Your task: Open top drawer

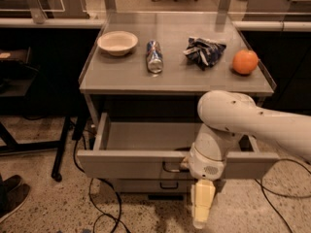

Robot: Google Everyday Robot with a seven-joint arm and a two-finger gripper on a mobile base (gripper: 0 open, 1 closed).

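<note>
1 wide grey metal top drawer (131,163) stands out past front edge of grey tabletop (175,79) — cream gripper (202,205) hangs below drawer front, dark bar handle (171,168) up-left; whether jaws are open cannot be told.

Smooth white rounded arm (252,123), bulbous wrist (210,154) w/ dark dots, cream jaws at btm tip near floor (141,212).

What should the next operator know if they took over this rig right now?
The gripper hangs pointing down, just below the front of the top drawer, right of its handle and pulling the drawer.
Top drawer: pulled well out, grey tray interior showing.
Done: the drawer looks open.
Left: pulling the drawer further out; check whether more travel is wanted.
</note>
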